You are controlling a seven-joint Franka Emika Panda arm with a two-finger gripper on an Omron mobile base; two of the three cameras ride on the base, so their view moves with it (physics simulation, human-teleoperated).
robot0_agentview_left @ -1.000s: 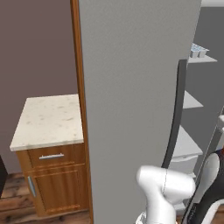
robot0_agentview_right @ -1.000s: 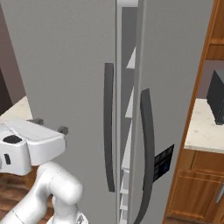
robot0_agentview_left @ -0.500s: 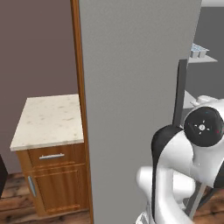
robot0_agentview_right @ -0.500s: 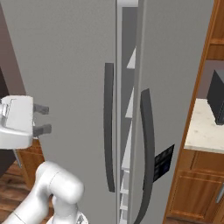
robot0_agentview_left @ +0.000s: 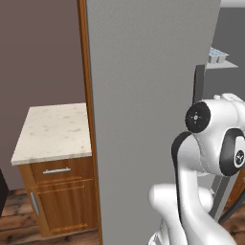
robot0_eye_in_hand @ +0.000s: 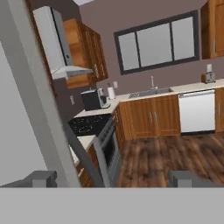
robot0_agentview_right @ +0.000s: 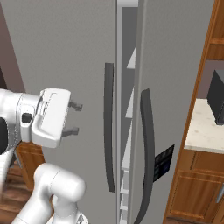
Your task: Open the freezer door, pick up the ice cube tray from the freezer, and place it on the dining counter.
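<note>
With freezer door (robot0_agentview_right: 175,87) ajar, gripper (robot0_agentview_right: 75,118) wide open, empty, well left of handle (robot0_agentview_right: 108,127), clear air btwn.

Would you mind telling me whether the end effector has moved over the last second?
Yes. In the right base view the end effector has risen and turned its open fingers toward the dark door handle, without touching it.
</note>
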